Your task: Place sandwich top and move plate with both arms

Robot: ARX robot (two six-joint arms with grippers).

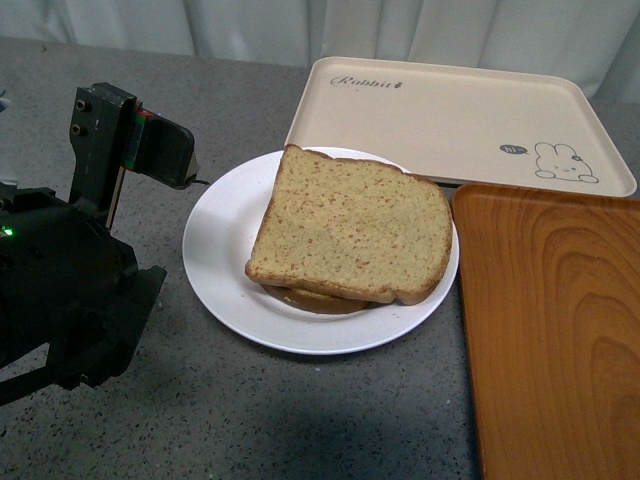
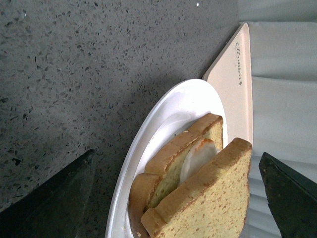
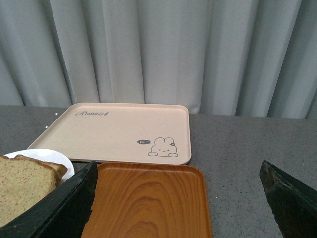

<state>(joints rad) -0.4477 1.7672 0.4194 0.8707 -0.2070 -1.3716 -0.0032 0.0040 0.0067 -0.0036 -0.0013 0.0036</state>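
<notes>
Sandwich top (image 1: pixel 350 225) lies on the plate (image 1: pixel 225 270), atop the lower slice (image 2: pixel 171 166) (egg white (image 2: pixel 198 156) visible between them). Left jaws, beside the plate, stand wide apart and empty; right jaws likewise.

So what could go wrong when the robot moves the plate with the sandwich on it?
The sandwich top lies crooked on the egg slice below, not squarely over it, so a jerky move could slide it off. The plate also sits right beside the wooden tray and the rabbit tray; pushing it that way might bump them.
</notes>
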